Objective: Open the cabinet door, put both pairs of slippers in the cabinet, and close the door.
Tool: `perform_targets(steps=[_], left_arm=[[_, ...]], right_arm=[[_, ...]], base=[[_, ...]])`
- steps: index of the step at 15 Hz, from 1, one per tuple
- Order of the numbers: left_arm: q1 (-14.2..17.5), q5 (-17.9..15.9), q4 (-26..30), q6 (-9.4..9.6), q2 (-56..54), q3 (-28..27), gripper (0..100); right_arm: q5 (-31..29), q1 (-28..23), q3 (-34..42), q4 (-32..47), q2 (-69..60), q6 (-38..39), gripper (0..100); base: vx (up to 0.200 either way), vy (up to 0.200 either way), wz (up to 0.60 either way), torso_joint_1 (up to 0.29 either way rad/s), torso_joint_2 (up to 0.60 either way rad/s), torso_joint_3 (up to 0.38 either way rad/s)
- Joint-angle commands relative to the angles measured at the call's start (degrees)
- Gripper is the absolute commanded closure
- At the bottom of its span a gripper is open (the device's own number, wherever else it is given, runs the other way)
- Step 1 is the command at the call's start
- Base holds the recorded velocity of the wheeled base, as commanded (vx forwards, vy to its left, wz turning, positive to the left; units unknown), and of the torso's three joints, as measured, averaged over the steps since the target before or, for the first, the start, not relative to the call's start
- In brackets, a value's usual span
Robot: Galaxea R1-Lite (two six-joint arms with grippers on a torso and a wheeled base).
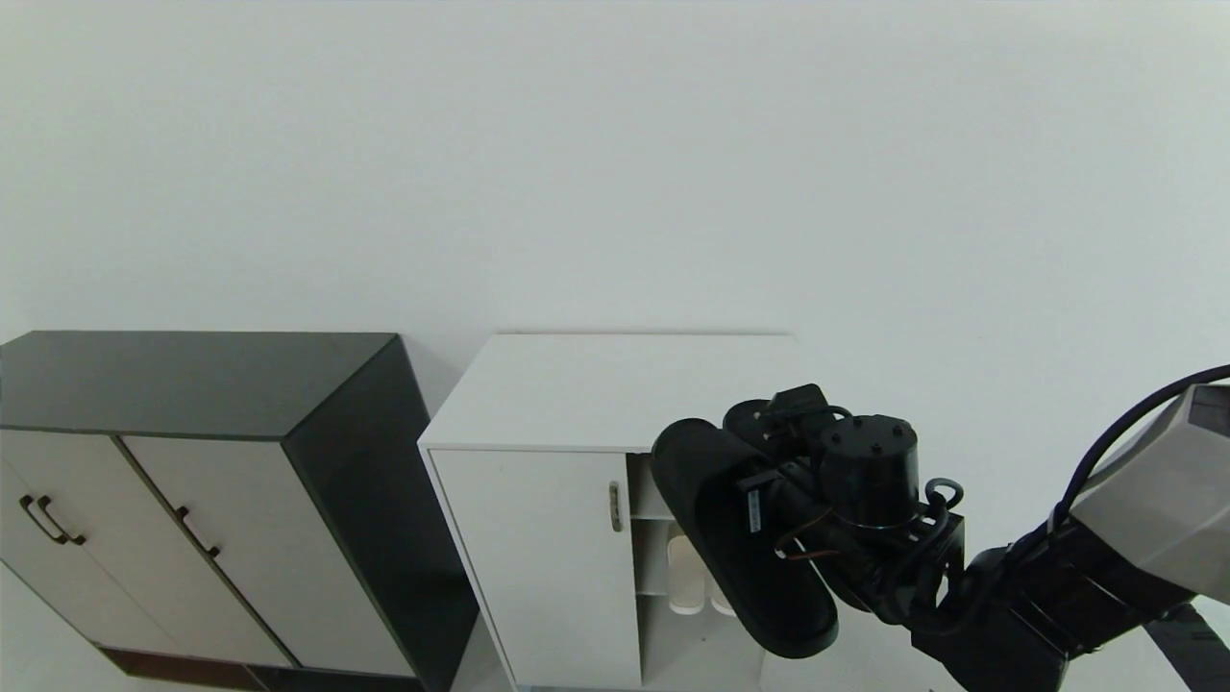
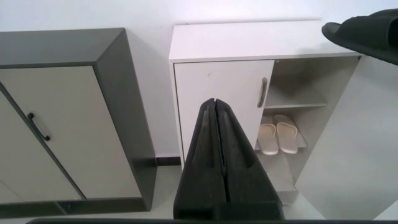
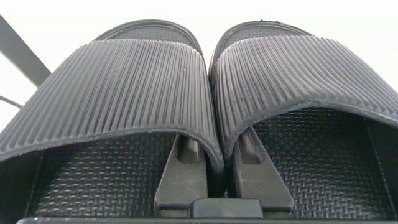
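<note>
The white cabinet (image 1: pixel 615 389) (image 2: pixel 249 40) has its left door (image 1: pixel 538 557) closed and its right half standing open. A pair of white slippers (image 1: pixel 694 577) (image 2: pixel 280 134) lies side by side on a shelf inside. My right gripper (image 1: pixel 774 505) (image 3: pixel 219 177) is shut on the pair of black slippers (image 1: pixel 740 538) (image 3: pixel 205 93), one finger inside each, pinching their inner walls together. It holds them in the air before the open compartment, and one toe (image 2: pixel 364 34) shows in the left wrist view. My left gripper (image 2: pixel 215 104) is shut and empty, aimed at the closed door from a distance.
A dark-topped cabinet (image 1: pixel 192 384) (image 2: pixel 62 56) with three light doors stands left of the white one, against the same wall. The closed white door carries a vertical handle (image 1: pixel 615 506) at its right edge. Bare floor lies in front of both cabinets.
</note>
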Motion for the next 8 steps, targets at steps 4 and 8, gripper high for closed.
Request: perform_targets(steps=[4,8], left_arm=[[-0.01,0.00,-0.03,-0.01,0.07,0.01,100],[-0.01,0.00,0.06,0.08,0.07,0.01,100]], right_arm=[[0.02,0.10,0.08,-0.02,0.19,0.00,100],[0.02,0.10,0.08,-0.02,0.28,0.00,100]], base=[[0.000,0.000,0.00,0.000,0.00,0.000],[0.000,0.000,0.00,-0.134,0.30,0.156]])
